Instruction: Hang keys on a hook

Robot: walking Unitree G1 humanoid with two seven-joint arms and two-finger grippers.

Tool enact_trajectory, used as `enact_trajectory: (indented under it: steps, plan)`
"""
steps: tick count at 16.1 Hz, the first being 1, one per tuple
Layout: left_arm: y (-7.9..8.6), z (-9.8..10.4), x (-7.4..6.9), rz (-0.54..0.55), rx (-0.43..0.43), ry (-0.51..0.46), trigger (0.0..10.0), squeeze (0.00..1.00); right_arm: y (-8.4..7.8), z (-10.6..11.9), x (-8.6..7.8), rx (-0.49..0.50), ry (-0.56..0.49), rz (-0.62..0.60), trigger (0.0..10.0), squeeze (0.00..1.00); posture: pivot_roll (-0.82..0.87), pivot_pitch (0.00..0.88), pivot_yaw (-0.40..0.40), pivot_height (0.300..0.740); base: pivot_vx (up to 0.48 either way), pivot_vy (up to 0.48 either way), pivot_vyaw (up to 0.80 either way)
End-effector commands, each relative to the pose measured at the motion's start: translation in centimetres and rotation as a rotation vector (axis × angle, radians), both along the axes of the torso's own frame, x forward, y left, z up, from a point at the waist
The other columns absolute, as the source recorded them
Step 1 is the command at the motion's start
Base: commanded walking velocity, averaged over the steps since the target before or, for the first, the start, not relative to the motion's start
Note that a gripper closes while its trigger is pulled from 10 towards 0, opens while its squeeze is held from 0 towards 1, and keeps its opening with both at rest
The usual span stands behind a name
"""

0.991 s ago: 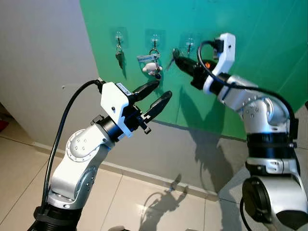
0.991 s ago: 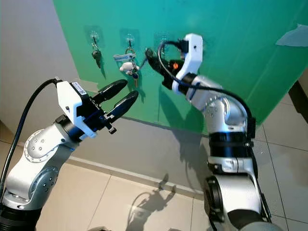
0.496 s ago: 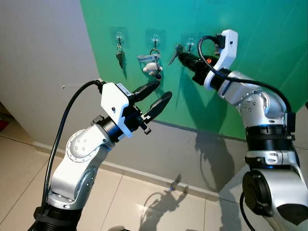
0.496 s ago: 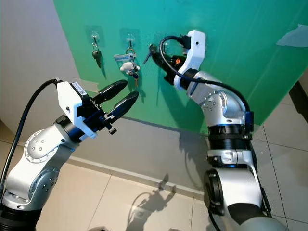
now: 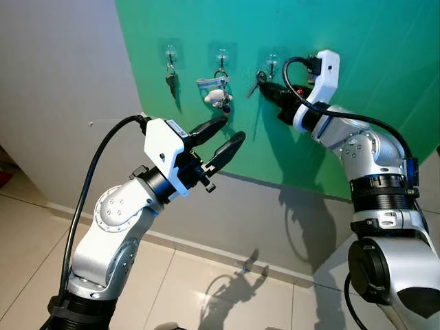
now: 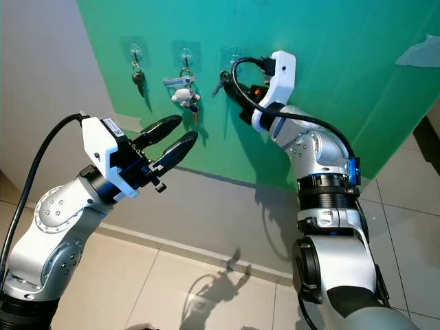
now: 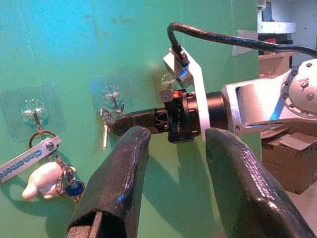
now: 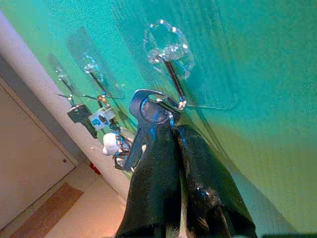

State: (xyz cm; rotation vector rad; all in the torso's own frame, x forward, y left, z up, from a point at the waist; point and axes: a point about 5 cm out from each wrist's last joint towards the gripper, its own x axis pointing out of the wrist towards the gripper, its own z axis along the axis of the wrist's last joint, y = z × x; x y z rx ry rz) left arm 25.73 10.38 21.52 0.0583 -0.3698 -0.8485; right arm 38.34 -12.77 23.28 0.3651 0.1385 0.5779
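Four clear adhesive hooks sit in a row on the green wall panel (image 5: 330,137). My right gripper (image 5: 267,88) is raised to the third hook (image 5: 272,62) from the left and is shut on a silver key (image 5: 258,81) by its ring. In the right wrist view the key (image 8: 141,134) hangs beside the fingertips (image 8: 161,144), and its ring touches the upturned end of the hook (image 8: 171,79). My left gripper (image 5: 223,137) is open and empty, held in the air below the second hook, away from the wall.
The left hook carries a dark key (image 5: 170,80). The second hook holds a bunch with a tag and a white charm (image 5: 216,93). Grey wall lies left of and below the panel, with tiled floor (image 5: 206,289) beneath. A cardboard box (image 7: 290,163) stands to the right.
My right gripper has carried the key to the right, from left of the third hook onto it. The left arm has not moved.
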Motion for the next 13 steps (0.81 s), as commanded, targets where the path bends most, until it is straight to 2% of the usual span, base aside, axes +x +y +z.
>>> enact_trajectory:
  steps: [1,7,13]
  plan:
    - [0.1,0.1,-0.2,0.001,0.011,-0.001,10.0,0.0,-0.7,1.3,0.4,0.009,-0.043,-0.038,0.0,0.0,0.07,0.0,-0.004,0.74,0.0,0.0,0.0]
    - [0.2,0.1,-0.2,0.003,0.012,-0.003,10.0,0.0,-0.7,2.2,-0.6,0.017,-0.085,-0.005,0.0,0.0,0.07,0.0,-0.003,0.74,0.0,0.0,0.0]
    - [0.0,0.1,-0.1,-0.007,0.014,-0.001,10.0,0.0,-1.7,2.3,-1.7,0.014,-0.094,-0.044,0.0,0.0,0.06,0.0,0.008,0.74,0.0,0.0,0.0]
